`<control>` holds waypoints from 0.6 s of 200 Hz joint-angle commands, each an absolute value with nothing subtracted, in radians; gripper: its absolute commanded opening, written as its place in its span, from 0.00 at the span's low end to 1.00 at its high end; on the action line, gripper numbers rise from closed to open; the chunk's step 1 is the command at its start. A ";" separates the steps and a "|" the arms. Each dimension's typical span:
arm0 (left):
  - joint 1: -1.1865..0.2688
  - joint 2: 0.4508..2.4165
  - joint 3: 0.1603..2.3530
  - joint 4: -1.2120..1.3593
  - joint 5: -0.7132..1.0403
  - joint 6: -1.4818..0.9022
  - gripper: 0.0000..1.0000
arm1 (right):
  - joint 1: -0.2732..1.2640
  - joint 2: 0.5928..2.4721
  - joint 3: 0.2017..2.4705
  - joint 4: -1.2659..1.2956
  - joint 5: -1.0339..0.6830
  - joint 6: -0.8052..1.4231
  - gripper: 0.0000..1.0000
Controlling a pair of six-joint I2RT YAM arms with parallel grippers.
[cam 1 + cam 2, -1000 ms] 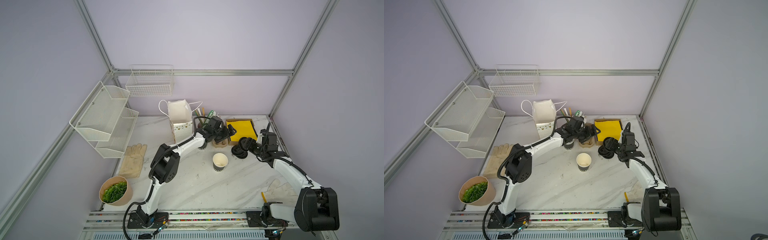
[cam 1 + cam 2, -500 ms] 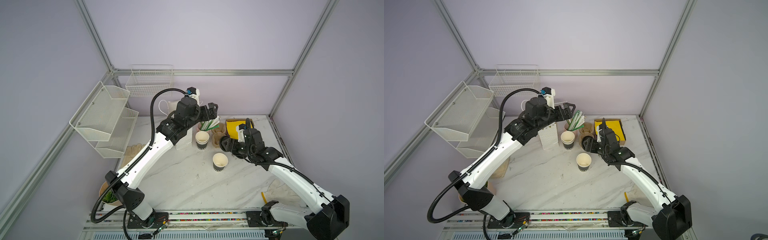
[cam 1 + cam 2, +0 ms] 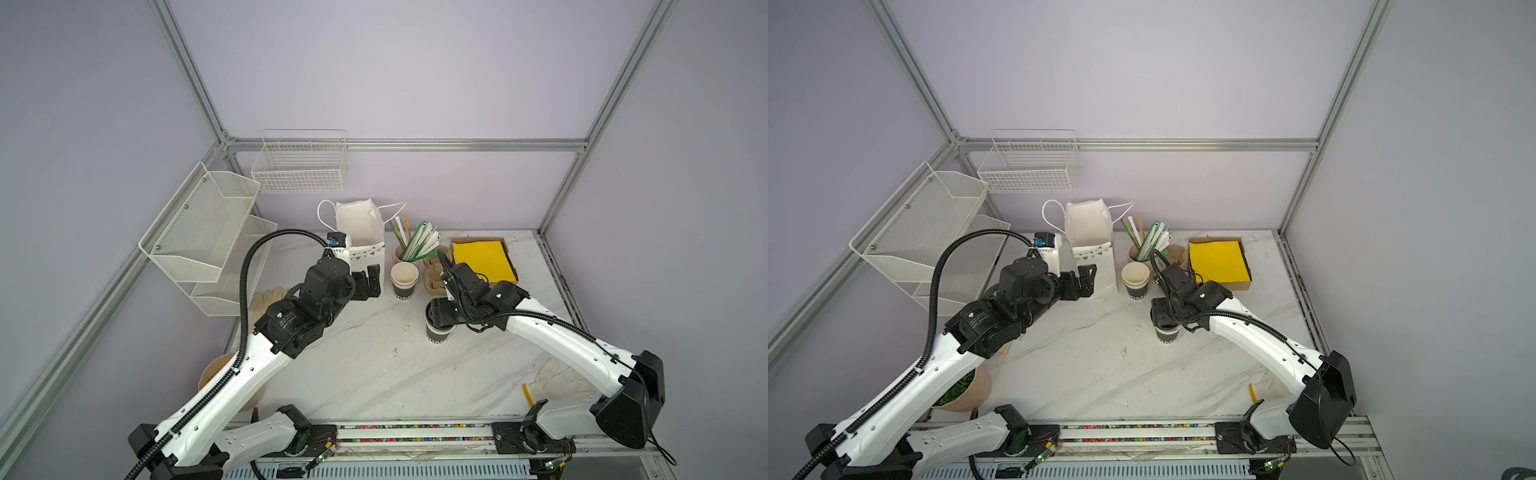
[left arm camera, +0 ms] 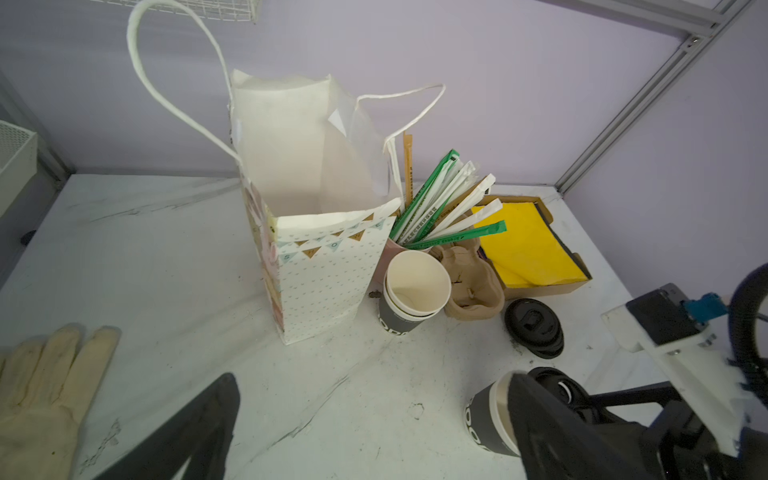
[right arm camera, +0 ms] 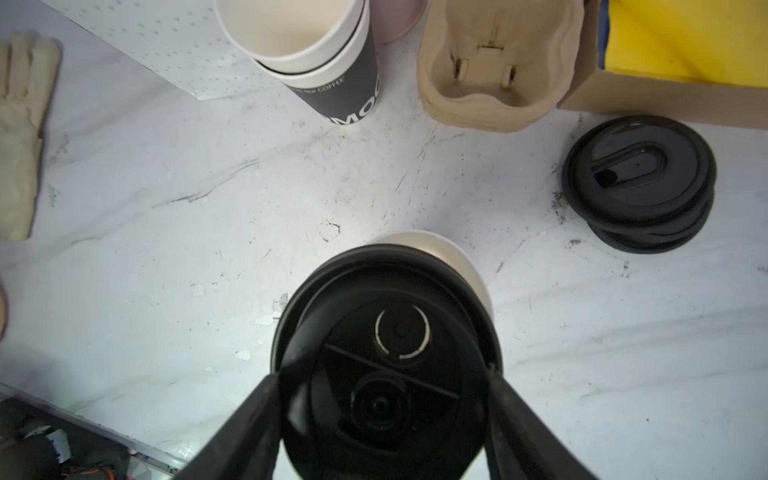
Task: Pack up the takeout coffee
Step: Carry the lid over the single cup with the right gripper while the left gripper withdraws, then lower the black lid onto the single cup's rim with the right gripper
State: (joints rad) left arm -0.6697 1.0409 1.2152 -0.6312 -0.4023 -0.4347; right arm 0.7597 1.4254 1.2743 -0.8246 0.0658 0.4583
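The takeout coffee (image 3: 437, 336) stands upright on the table (image 3: 374, 382), near the middle; it is nearer the robot's base than the nested stack of cups (image 3: 404, 280) and well apart from the paper bag (image 3: 360, 232) at the back. In the right wrist view its cream rim shows past the far edge of a black lid (image 5: 386, 328). The lid hangs over the cup's mouth, seemingly tilted and not pressed home; whether it touches the rim I cannot tell.

The step in hand, by my judgement, is capping the cup; packing into the bag is not yet begun. Your next move calls for centring the lid on the rim, bringing it level and pressing until it seats, without tipping the light cup; after that, a grasp on the cup's wall and a lift over the bag's open mouth.

The right gripper (image 5: 384, 376) is partly open, its two fingers set on opposite edges of the lid; it holds the lid and nothing else. The left gripper (image 3: 368, 283) stands wide open and empty, hovering high over the table, well short of the bag; I see no contact. Spare lids (image 5: 640, 178) and a pulp carrier (image 5: 494, 70) lie beyond the cup.
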 commanded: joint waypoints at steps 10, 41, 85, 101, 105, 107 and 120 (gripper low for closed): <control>-0.669 0.989 1.121 -0.632 -0.499 -0.366 1.00 | 0.769 1.471 1.295 -0.914 0.112 0.451 0.51; -0.668 0.966 1.115 -0.623 -0.514 -0.352 1.00 | 0.772 1.502 1.305 -0.905 0.125 0.448 0.51; -0.668 0.966 1.100 -0.623 -0.511 -0.344 1.00 | 0.772 1.524 1.309 -0.884 0.143 0.457 0.51; -0.667 0.966 1.099 -0.623 -0.511 -0.344 1.00 | 0.771 1.521 1.304 -0.875 0.153 0.460 0.51; -0.669 0.966 1.098 -0.623 -0.511 -0.344 1.00 | 0.772 1.520 1.301 -0.871 0.152 0.460 0.51; -0.669 0.966 1.099 -0.623 -0.510 -0.344 1.00 | 0.772 1.519 1.301 -0.869 0.153 0.461 0.51; -0.667 0.971 1.098 -0.621 -0.508 -0.344 1.00 | 0.772 1.513 1.295 -0.857 0.158 0.462 0.51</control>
State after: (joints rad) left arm -0.6697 0.9779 1.1297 -0.6529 -0.4915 -0.3691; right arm 0.7650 1.5215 1.2884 -0.8680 0.1226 0.4587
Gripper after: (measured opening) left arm 0.997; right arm 0.710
